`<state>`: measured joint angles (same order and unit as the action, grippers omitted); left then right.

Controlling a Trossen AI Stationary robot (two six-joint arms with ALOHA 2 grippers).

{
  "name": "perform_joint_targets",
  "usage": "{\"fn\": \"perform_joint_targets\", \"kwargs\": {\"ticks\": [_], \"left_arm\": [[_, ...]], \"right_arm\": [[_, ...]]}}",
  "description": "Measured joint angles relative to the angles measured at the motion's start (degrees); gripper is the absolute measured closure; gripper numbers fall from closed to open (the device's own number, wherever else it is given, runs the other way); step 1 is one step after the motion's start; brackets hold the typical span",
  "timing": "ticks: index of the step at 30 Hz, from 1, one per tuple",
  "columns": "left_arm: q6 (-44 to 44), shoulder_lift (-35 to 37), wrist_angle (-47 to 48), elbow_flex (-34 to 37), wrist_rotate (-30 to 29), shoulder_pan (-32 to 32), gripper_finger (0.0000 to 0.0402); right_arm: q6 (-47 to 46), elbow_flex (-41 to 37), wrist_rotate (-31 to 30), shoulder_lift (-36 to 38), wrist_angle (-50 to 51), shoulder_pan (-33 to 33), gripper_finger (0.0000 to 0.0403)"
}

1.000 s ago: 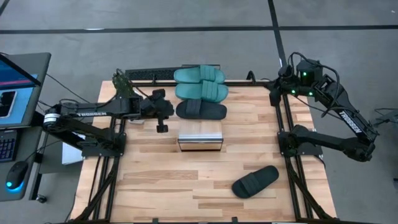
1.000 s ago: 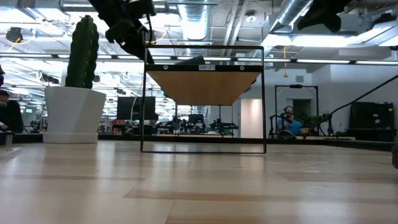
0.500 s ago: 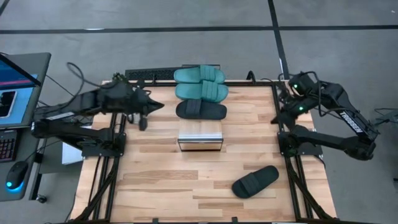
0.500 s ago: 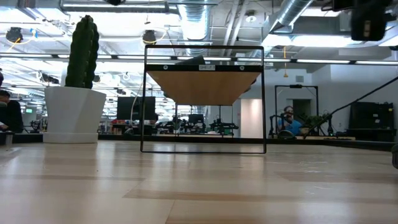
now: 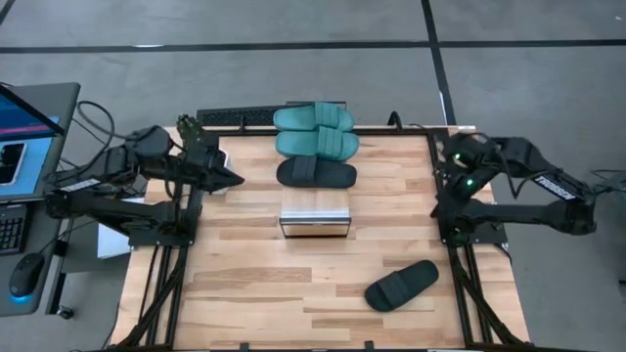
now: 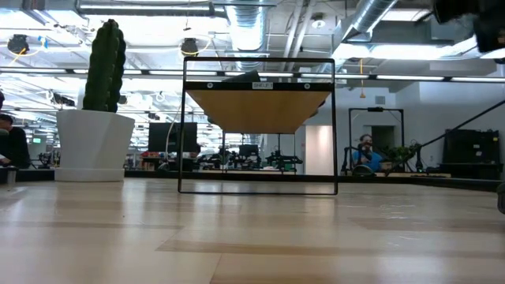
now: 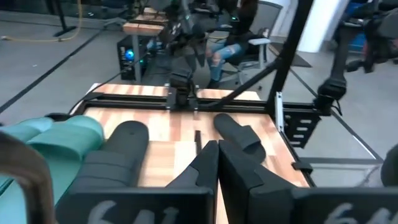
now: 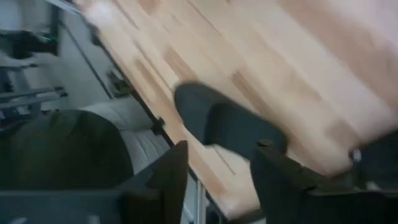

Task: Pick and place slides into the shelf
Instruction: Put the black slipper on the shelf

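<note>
Two teal slides (image 5: 314,118) (image 5: 318,145) and a black slide (image 5: 316,174) lie side by side, soles down, at the table's far edge. A second black slide (image 5: 401,284) lies near the front right. The shelf (image 5: 315,221) stands mid-table; its frame shows in the low view (image 6: 259,126). My left gripper (image 5: 233,178) is shut and empty, at the table's left edge, pointing right; its wrist view (image 7: 214,152) shows the black slide (image 7: 121,155) beside a teal one (image 7: 56,143). My right gripper (image 5: 448,174) is open and empty above the table's right edge (image 8: 221,168).
A laptop (image 5: 24,137) and a mouse (image 5: 22,279) sit on a stand left of the table. Dark frame rails (image 5: 161,264) run along the table's left and right sides. A potted cactus (image 6: 91,118) stands at the table's far left corner, and people show in the room behind.
My left gripper has drawn back toward the table's left edge and tipped from pointing down to pointing level toward the right, leaving the low view. My right gripper has come from the far right corner toward the near edge and turned down toward the table.
</note>
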<state>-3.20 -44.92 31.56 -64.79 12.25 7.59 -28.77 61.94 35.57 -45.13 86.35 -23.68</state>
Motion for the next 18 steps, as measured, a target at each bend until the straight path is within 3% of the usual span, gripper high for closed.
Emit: {"fn": "perform_joint_targets", "kwargs": {"ticks": [6, 12, 18], "left_arm": [[1.2, 0.0, 0.0, 0.0, -0.7, -3.2, 0.0401], [1.3, 0.0, 0.0, 0.0, -1.0, -5.1, 0.0402], [1.2, 0.0, 0.1, 0.0, -1.0, -6.5, 0.0401]], "right_arm": [[-13.1, -10.6, -0.5, 2.1, -4.9, 9.2, 0.0211], [-32.3, -18.6, 1.6, 5.3, -28.5, 21.0, 0.0215], [-46.0, -22.7, -3.5, 5.1, -40.5, 34.1, 0.0224]]}}
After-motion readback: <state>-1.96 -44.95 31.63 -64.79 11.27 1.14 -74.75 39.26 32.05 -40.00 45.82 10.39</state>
